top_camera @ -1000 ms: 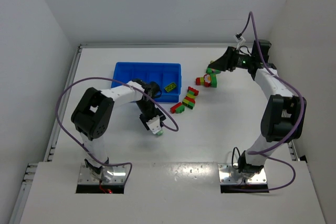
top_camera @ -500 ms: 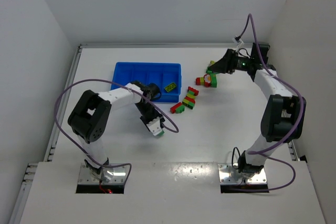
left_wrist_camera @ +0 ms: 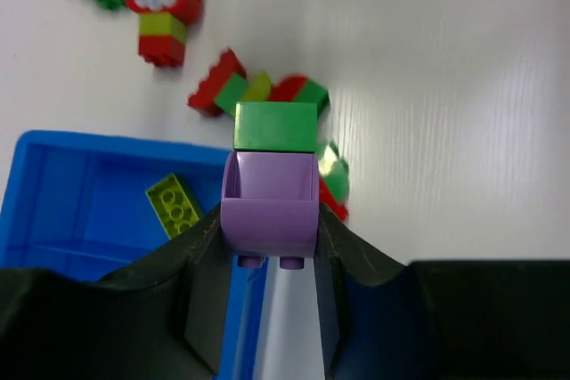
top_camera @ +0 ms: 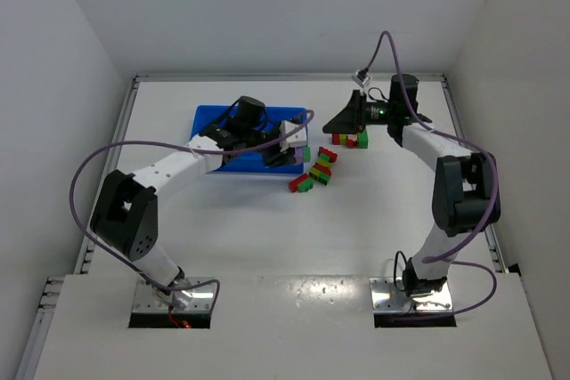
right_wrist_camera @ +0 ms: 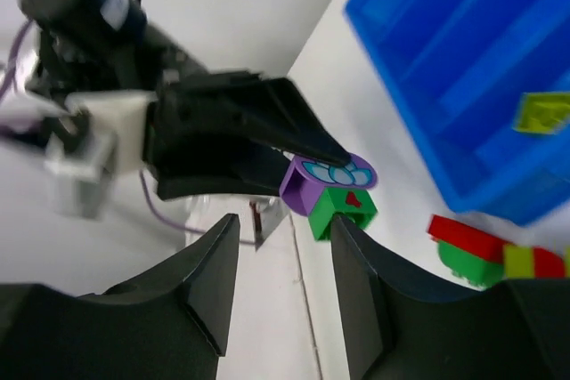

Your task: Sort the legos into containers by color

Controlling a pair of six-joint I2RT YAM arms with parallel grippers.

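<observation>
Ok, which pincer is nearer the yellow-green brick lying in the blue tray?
Left. The left pincer, gripping a purple-and-green stack, is right beside the yellow-green brick; the right pincer is out past the tray, near the loose bricks.

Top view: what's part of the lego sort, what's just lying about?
Job: bright blue divided plastic tray; yellow-green brick inside it; purple-and-green brick stack held in left gripper; loose red, green and yellow brick clumps on the table.
Lying about: purple arm cables; metal base plates.
</observation>
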